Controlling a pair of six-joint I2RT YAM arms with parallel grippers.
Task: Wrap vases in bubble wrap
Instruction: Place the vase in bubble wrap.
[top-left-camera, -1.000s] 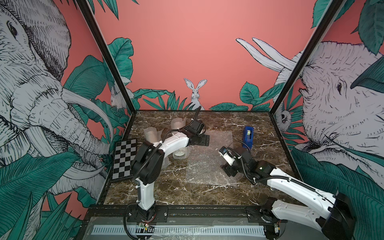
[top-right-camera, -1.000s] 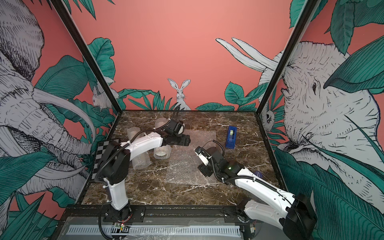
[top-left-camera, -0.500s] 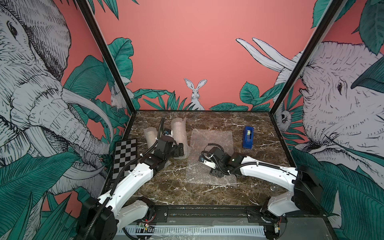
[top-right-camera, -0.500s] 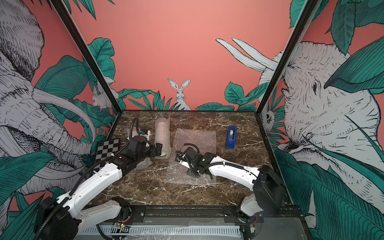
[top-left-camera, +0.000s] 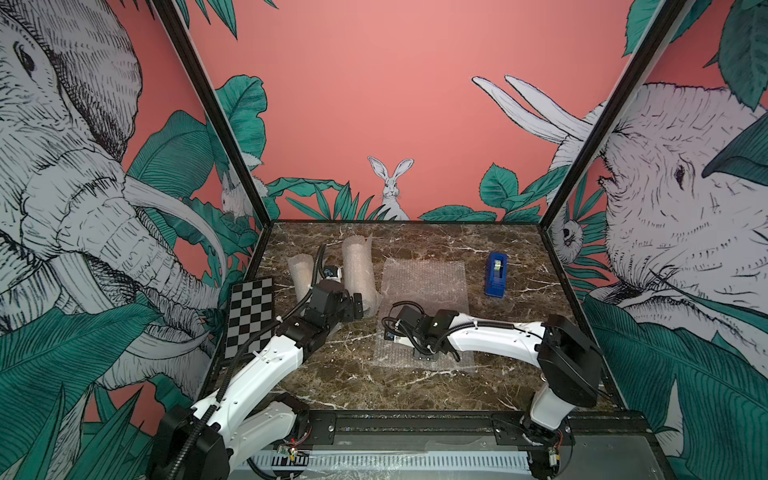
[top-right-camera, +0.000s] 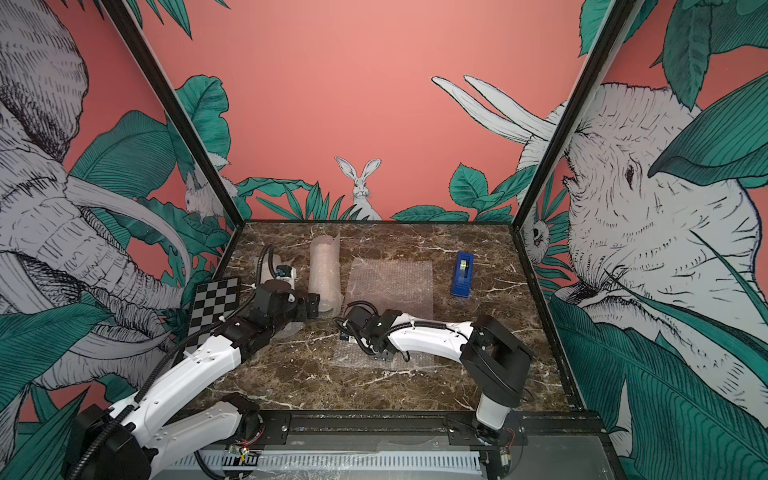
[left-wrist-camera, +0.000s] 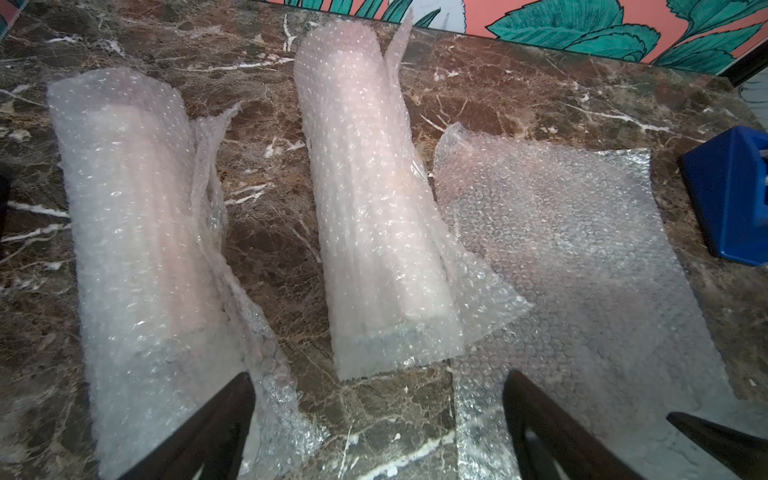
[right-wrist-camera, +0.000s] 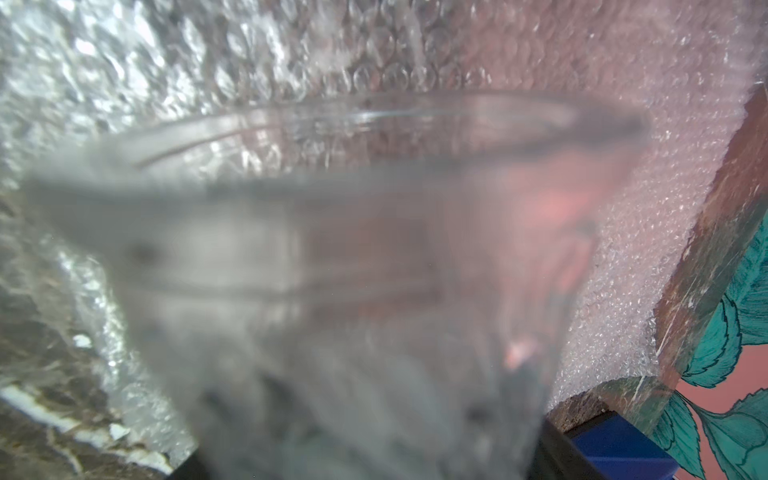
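Two vases rolled in bubble wrap lie side by side at the back left, both about the same length. A flat sheet of bubble wrap (top-left-camera: 424, 286) (left-wrist-camera: 561, 249) is spread to their right. My left gripper (top-left-camera: 357, 308) (left-wrist-camera: 378, 432) hovers open and empty just in front of the right-hand roll. Over the near part of the flat sheet, my right gripper (top-left-camera: 426, 355) (right-wrist-camera: 374, 436) is shut on the clear glass vase (right-wrist-camera: 332, 249), which fills the right wrist view and hides the fingers.
A blue tape dispenser (top-left-camera: 496, 274) (top-right-camera: 462, 274) stands at the back right. A checkerboard card (top-left-camera: 249, 316) leans at the left wall. Painted walls close in three sides of the marble table (top-left-camera: 353, 374).
My left arm has drawn back from the flat sheet toward the front left, its jaws open. The right gripper has carried the glass vase leftward onto the near part of the flat sheet.
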